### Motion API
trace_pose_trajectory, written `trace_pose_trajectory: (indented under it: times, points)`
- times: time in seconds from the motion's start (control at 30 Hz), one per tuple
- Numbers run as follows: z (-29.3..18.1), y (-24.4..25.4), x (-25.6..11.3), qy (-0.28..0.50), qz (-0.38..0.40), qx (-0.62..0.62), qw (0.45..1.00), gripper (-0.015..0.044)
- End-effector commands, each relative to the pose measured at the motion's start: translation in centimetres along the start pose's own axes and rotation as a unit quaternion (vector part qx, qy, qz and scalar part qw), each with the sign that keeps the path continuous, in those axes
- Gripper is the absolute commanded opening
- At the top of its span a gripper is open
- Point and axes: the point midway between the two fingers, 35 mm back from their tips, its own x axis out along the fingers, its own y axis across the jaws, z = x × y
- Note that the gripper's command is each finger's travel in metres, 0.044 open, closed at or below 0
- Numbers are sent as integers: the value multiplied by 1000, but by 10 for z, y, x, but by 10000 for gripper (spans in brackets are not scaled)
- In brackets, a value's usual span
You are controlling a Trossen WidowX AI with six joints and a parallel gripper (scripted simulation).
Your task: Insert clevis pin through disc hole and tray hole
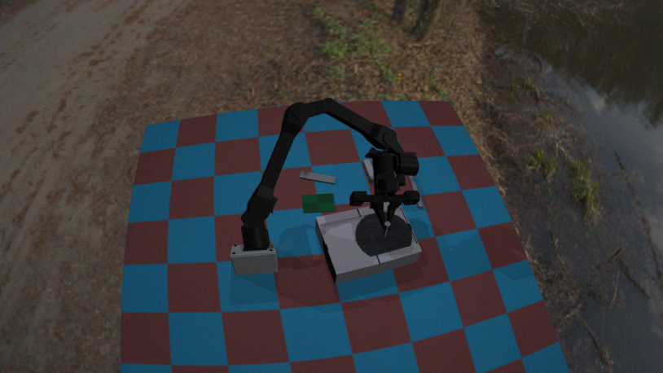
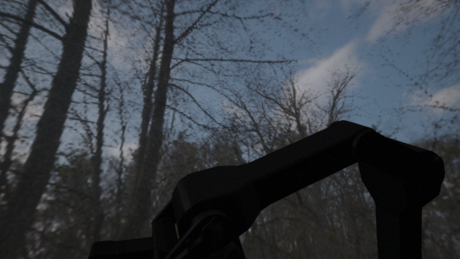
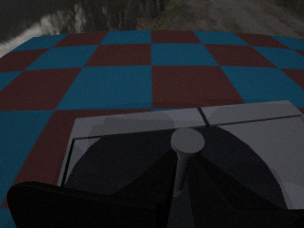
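Observation:
The steel clevis pin [image 1: 387, 224] [image 3: 187, 141] is head up, its pale round head above the fingertips and its shank pointing down to the disc. My gripper [image 1: 386, 220] [image 3: 182, 157] is shut on the pin, just below its head. The dark, wide disc [image 1: 369, 237] [image 3: 125, 152] lies flat inside the rimmed steel tray [image 1: 340, 252] [image 3: 150, 120], toward one end of it. The pin's lower end is over the disc's middle area. Whether it is in the disc's hole I cannot tell. The tray's pin hole is not visible.
A green rectangle [image 1: 318, 203] and a flat grey bar [image 1: 317, 177] lie behind the tray in the top view. A pale block [image 1: 368, 170] and a thin bar [image 1: 419, 200] lie partly behind my arm. The exterior view shows only my arm, trees and sky.

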Motion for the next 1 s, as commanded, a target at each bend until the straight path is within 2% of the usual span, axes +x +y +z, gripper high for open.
trace_pose_trajectory:
  times: [0.0,0.97]
  points:
    - [0,1,0,5,0,-2,1000,0]
    - [-1,3,-1,-2,-8,-18,1000,0]
